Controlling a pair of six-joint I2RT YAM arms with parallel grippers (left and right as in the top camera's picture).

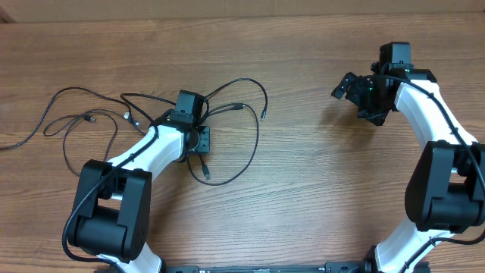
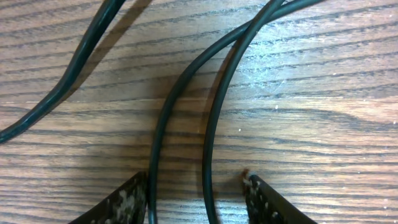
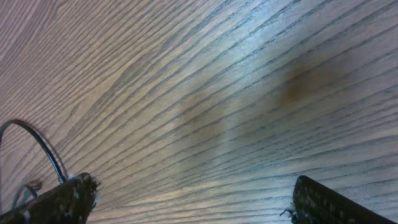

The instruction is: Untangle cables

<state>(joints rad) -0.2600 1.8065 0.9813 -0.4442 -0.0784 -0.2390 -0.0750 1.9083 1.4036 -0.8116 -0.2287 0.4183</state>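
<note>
Cables (image 1: 241, 107): thin, black, round in section, smooth-sheathed. Sprawled in loose, overlapping loops across the left half of the table (image 1: 303, 197), from its left edge to just past centre. Small plug tips, black or silver, at several free ends. Table surface of brown wood grain, with fine parallel streaks and a faint sheen.

Left gripper (image 2: 196, 198): set over the middle of the tangle, pointing down. Fingers (image 2: 124, 202) dark, speckled, wedge-shaped, standing apart with two cable strands running between them. Left strand just beside the left finger; right strand clear of the right finger. Not clamped, nothing grasped. Visible only in the left wrist view; from overhead, fingertips hidden beneath the white-and-black arm. Third strand crossing the upper left corner of the wrist view, outside the fingers.

Right gripper (image 3: 193, 191): well apart from the cables, above the wood at the right of the table. Fingers spread wide, released, only grain between them. Right wrist view alone adds a thin dark wire (image 3: 43, 146) arcing at its left edge; cannot tell whose.
</note>
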